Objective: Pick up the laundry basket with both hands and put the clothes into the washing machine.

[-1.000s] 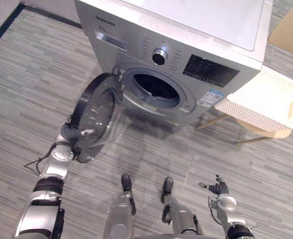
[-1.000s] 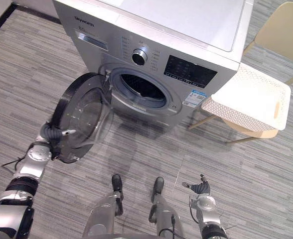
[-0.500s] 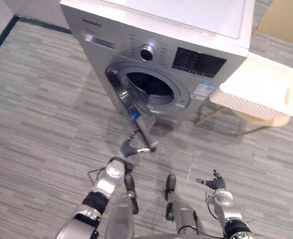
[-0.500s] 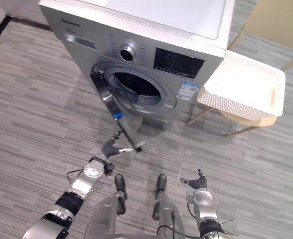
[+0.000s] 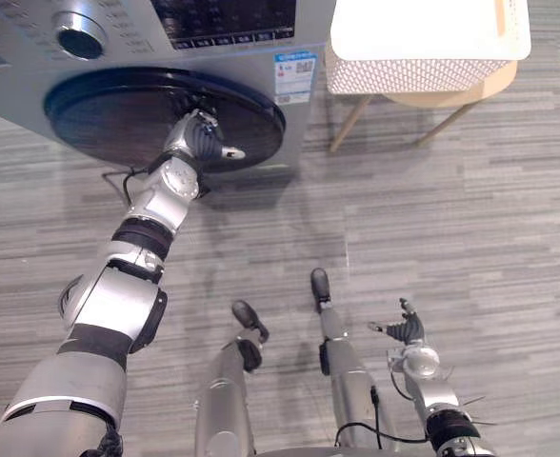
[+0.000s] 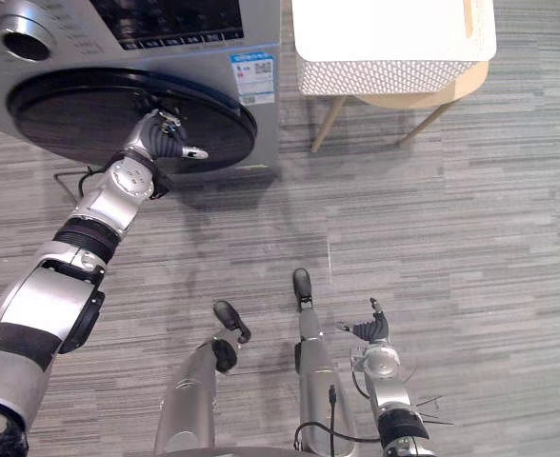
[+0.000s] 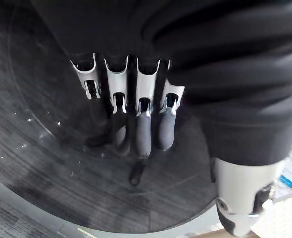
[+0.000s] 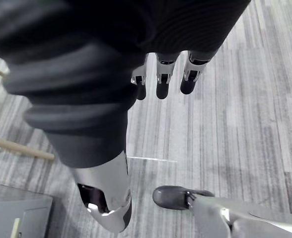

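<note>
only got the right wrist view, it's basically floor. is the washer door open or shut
observer: shut. the round dark door lies flat against the front of the washing machine, with the left hand pressing straight fingers on the glass.
operator: ok where's the basket
observer: the white laundry basket stands on a wooden chair right beside the machine, on the robot's right. neither hand touches it.
operator: and my right hand compared to it
observer: the right hand hangs low over the floor, well short of the chair, fingers relaxed and holding nothing.
</note>
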You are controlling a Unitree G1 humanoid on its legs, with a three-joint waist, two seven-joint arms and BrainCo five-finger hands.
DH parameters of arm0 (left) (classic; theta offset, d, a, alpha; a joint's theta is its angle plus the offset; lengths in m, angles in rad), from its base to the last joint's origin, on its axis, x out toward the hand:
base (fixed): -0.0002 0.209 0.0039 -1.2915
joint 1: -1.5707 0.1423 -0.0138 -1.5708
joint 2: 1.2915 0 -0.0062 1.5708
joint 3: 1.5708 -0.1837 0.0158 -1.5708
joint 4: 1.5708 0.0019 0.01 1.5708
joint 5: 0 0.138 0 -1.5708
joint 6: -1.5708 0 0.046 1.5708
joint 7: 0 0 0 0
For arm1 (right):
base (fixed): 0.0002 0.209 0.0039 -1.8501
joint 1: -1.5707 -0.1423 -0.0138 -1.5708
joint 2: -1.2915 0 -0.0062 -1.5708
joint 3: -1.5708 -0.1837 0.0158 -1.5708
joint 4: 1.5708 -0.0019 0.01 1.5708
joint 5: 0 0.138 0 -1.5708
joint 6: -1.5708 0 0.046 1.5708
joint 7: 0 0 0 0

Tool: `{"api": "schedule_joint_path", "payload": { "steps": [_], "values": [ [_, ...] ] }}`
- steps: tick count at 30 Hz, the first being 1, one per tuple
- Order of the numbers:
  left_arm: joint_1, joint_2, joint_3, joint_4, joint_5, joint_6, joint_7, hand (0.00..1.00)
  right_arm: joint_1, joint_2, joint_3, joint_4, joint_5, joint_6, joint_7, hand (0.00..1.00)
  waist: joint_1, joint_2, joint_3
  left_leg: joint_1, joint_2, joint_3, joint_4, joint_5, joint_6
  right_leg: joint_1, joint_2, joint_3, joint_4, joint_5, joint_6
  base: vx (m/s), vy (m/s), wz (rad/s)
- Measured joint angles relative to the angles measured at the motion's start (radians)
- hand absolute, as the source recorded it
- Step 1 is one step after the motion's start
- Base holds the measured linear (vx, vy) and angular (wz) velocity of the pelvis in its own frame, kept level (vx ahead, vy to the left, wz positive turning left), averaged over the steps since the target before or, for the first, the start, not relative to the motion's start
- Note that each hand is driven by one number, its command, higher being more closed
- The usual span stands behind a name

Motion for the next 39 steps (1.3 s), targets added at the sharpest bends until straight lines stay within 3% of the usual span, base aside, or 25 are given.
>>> {"api": "schedule_joint_path", "payload": {
  "steps": [2, 3, 7, 11, 14, 16, 21, 26, 28, 29, 31, 33, 35, 36, 37, 38, 39],
  "values": [
    [0.052, -0.023, 0.086, -0.051, -0.004, 0.003, 0.030, 0.00, 0.021, 0.010, 0.000, -0.013, 0.008, 0.000, 0.000, 0.00, 0.002, 0.000, 0.000, 0.019, -0.002, -0.027, -0.006, 0.001, -0.001, 0.034, 0.000, -0.029, 0.000, -0.004, -0.003, 0.06, -0.036, 0.39],
    [0.113, -0.044, 0.123, -0.110, -0.007, 0.003, 0.049, 0.00, 0.042, 0.019, 0.000, -0.020, 0.008, 0.000, 0.000, 0.00, 0.003, 0.001, 0.000, 0.047, -0.014, -0.050, -0.020, 0.005, -0.004, 0.073, -0.006, -0.055, 0.002, -0.022, -0.022, 0.09, -0.033, 0.61],
    [0.427, -0.141, 0.150, -0.338, -0.064, -0.020, 0.109, 0.00, 0.098, 0.041, -0.001, -0.014, 0.008, 0.009, 0.000, 0.00, 0.041, 0.007, -0.008, 0.184, -0.063, -0.131, -0.128, 0.046, -0.019, 0.198, -0.025, -0.146, 0.051, -0.106, -0.047, 0.11, -0.055, 0.77],
    [0.866, -0.259, 0.164, -0.422, -0.111, -0.018, 0.099, 0.00, 0.131, 0.058, -0.060, 0.030, 0.002, 0.031, 0.001, 0.00, 0.087, 0.015, -0.100, 0.316, -0.110, -0.199, -0.244, 0.093, -0.037, 0.300, -0.046, -0.232, 0.108, -0.200, -0.051, 0.14, -0.044, 0.72],
    [1.132, -0.330, 0.272, -0.402, -0.147, -0.016, 0.068, 0.00, 0.114, 0.051, -0.123, 0.126, -0.011, 0.047, 0.004, 0.00, 0.123, 0.030, -0.170, 0.406, -0.135, -0.254, -0.323, 0.117, -0.046, 0.390, -0.057, -0.295, 0.107, -0.242, -0.046, 0.16, -0.014, 0.56],
    [1.189, -0.340, 0.337, -0.322, -0.150, -0.015, 0.052, 0.00, 0.107, 0.045, -0.137, 0.165, -0.014, 0.048, 0.011, 0.00, 0.144, 0.041, -0.193, 0.441, -0.148, -0.275, -0.354, 0.129, -0.052, 0.425, -0.058, -0.315, 0.104, -0.254, -0.045, 0.09, 0.006, 0.41],
    [1.242, -0.341, 0.475, -0.087, -0.120, -0.011, 0.025, 0.00, 0.059, 0.041, -0.152, 0.290, -0.015, 0.052, 0.030, 0.00, 0.141, 0.054, -0.219, 0.520, -0.162, -0.331, -0.428, 0.168, -0.057, 0.499, -0.058, -0.366, 0.098, -0.270, -0.043, 0.02, 0.003, 0.27],
    [1.231, -0.346, 0.475, -0.065, -0.110, -0.009, 0.013, 0.00, 0.047, 0.039, -0.159, 0.357, -0.014, 0.057, 0.041, 0.00, 0.139, 0.048, -0.217, 0.487, -0.179, -0.394, -0.456, 0.209, -0.048, 0.512, -0.083, -0.493, 0.123, -0.297, -0.037, -0.07, 0.021, 0.72],
    [1.194, -0.362, 0.473, -0.065, -0.111, -0.009, 0.014, 0.00, 0.055, 0.029, -0.162, 0.369, -0.014, 0.058, 0.040, 0.00, 0.135, 0.038, -0.222, 0.430, -0.137, -0.176, -0.379, 0.176, -0.001, 0.513, -0.120, -0.595, 0.132, -0.308, -0.021, -0.02, 0.084, 1.36],
    [1.184, -0.370, 0.472, -0.065, -0.112, -0.011, 0.014, 0.00, 0.053, 0.021, -0.166, 0.373, -0.014, 0.060, 0.040, 0.00, 0.135, 0.038, -0.222, 0.419, -0.120, -0.096, -0.359, 0.176, 0.001, 0.513, -0.136, -0.623, 0.149, -0.316, -0.009, 0.07, 0.138, 1.24],
    [1.179, -0.371, 0.475, -0.066, -0.117, -0.014, 0.015, 0.00, 0.044, 0.016, -0.168, 0.376, -0.015, 0.065, 0.041, 0.00, 0.142, 0.025, -0.216, 0.404, -0.120, -0.056, -0.333, 0.170, 0.013, 0.513, -0.166, -0.647, 0.177, -0.326, 0.009, 0.06, 0.152, 0.63],
    [1.207, -0.354, 0.474, -0.066, -0.123, -0.014, 0.016, 0.00, 0.006, 0.027, -0.143, 0.375, -0.018, 0.065, 0.044, 0.00, 0.149, 0.003, -0.218, 0.395, -0.158, -0.072, -0.327, 0.143, 0.025, 0.516, -0.193, -0.655, 0.175, -0.330, 0.026, 0.10, 0.171, 0.34],
    [1.213, -0.356, 0.475, -0.084, -0.127, -0.014, 0.015, 0.00, -0.002, 0.030, -0.126, 0.368, -0.031, 0.065, 0.046, 0.00, 0.156, -0.015, -0.204, 0.387, -0.183, -0.097, -0.278, 0.077, 0.038, 0.517, -0.253, -0.673, 0.260, -0.348, 0.069, 0.15, 0.202, 0.49],
    [1.216, -0.360, 0.469, -0.095, -0.134, -0.015, 0.015, 0.00, 0.002, 0.034, -0.118, 0.365, -0.046, 0.067, 0.046, 0.00, 0.162, 0.000, -0.189, 0.393, -0.184, -0.127, -0.222, 0.034, 0.044, 0.491, -0.309, -0.649, 0.446, -0.360, 0.066, 0.15, 0.191, 0.77],
    [1.221, -0.356, 0.460, -0.104, -0.144, -0.015, 0.017, 0.00, 0.023, 0.041, -0.092, 0.343, -0.054, 0.072, 0.046, 0.00, 0.162, 0.008, -0.186, 0.406, -0.184, -0.170, -0.169, -0.005, 0.054, 0.427, -0.353, -0.566, 0.672, -0.317, -0.004, 0.17, 0.222, 0.88],
    [1.227, -0.350, 0.460, -0.116, -0.150, -0.015, 0.018, 0.00, 0.036, 0.048, -0.069, 0.325, -0.054, 0.074, 0.047, 0.00, 0.160, 0.006, -0.182, 0.419, -0.185, -0.192, -0.148, -0.025, 0.061, 0.382, -0.362, -0.502, 0.782, -0.274, -0.051, 0.24, 0.211, 0.96],
    [1.237, -0.340, 0.460, -0.137, -0.153, -0.015, 0.020, 0.00, 0.040, 0.070, -0.037, 0.322, -0.055, 0.077, 0.048, 0.00, 0.151, 0.003, -0.173, 0.429, -0.189, -0.241, -0.118, -0.054, 0.071, 0.303, -0.337, -0.385, 0.931, -0.297, -0.030, 0.29, 0.126, 1.11]
  ]
}}
